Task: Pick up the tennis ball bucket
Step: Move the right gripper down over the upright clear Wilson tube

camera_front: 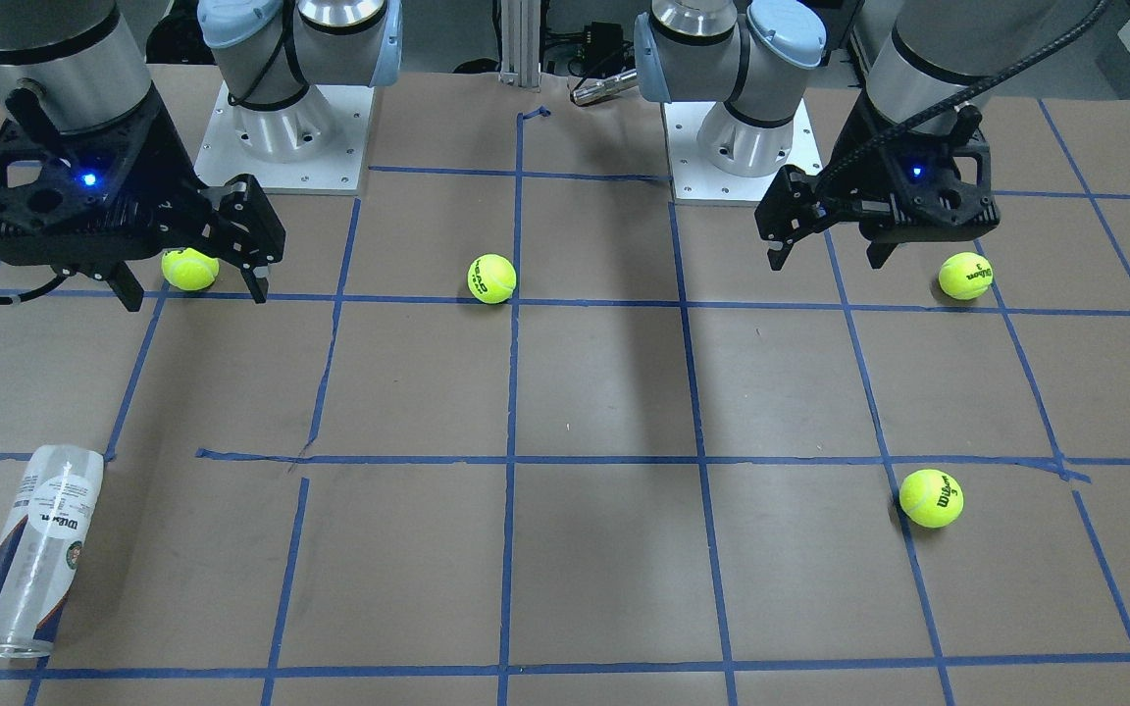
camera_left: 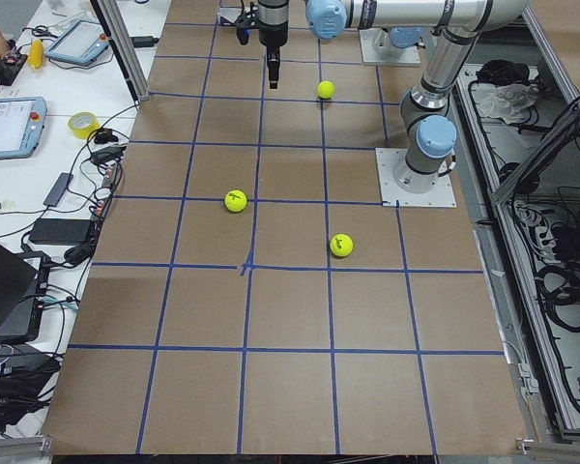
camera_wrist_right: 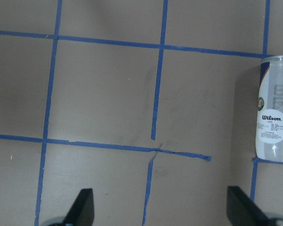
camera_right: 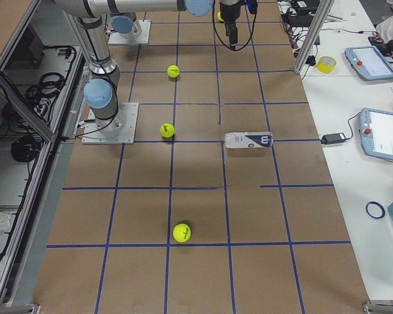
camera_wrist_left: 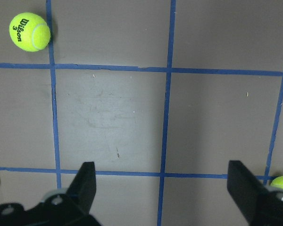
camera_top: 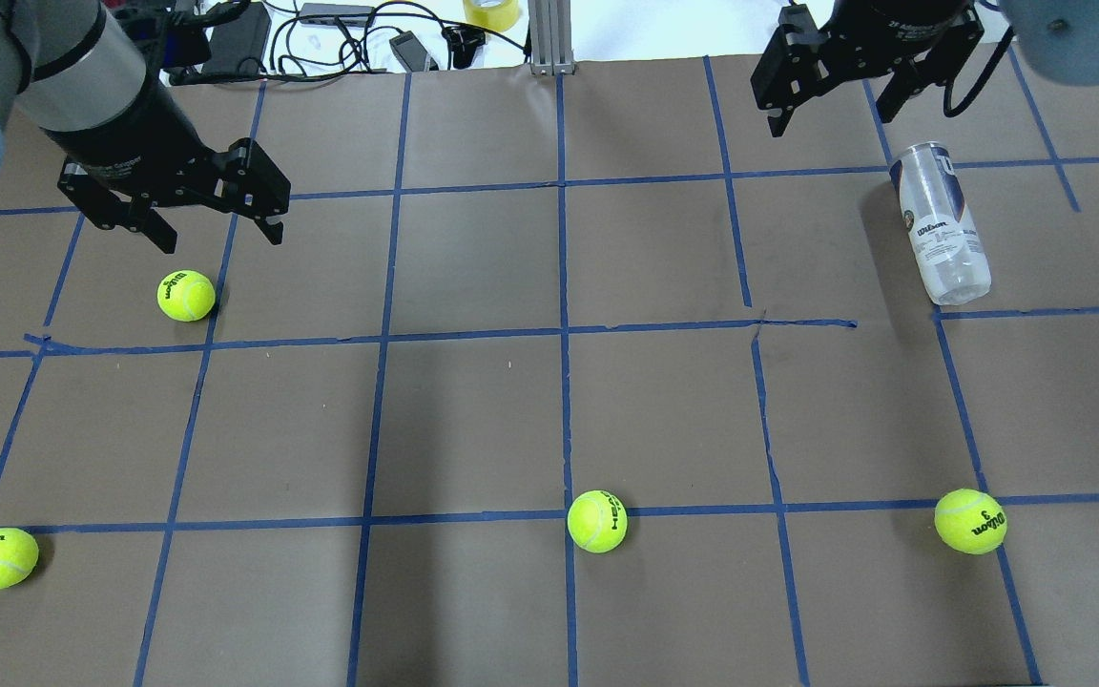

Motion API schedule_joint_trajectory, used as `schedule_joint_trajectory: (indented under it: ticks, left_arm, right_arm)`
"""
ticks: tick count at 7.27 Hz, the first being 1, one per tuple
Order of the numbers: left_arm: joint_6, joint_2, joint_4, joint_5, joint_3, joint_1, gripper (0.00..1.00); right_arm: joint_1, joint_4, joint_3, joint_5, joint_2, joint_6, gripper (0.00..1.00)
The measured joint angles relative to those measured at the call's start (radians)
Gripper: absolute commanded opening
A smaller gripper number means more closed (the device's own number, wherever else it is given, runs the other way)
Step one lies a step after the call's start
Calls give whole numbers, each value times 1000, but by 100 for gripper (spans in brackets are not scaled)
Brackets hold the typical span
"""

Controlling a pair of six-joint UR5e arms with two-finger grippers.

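As the clear plastic cylindrical tennis-ball tube (camera_top: 941, 224) lies on its side on the brown counter (camera_top: 473, 420), near the outer side of the spread, empty right tool (camera_top: 833, 122), its long axis looks crosswise to that tool's closing line, while the left tool (camera_top: 220, 239), also spread and empty, hangs well apart.

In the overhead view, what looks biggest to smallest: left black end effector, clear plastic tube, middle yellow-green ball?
1. Left black end effector, though it hangs raised toward the camera, so its lead is unsure.
2. Clear plastic tennis ball bucket.
3. Yellow-green tennis ball.
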Motion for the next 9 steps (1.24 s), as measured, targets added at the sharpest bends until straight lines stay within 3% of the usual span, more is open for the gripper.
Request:
schedule_joint_trajectory:
  ticks: [5,7,9]
  left_arm:
    - [0,-2,-1,0,-1,0,100]
    - [0,-1,-1,-1,-2,0,100]
    - [0,-2,0,-2,-2,0,100]
  right_arm:
    - [-51,-23,-1,-2,6,71,96]
    - [-120,-150,-44,-14,155,67,95]
    - [-211,-254,-192,-56,401,-4,95]
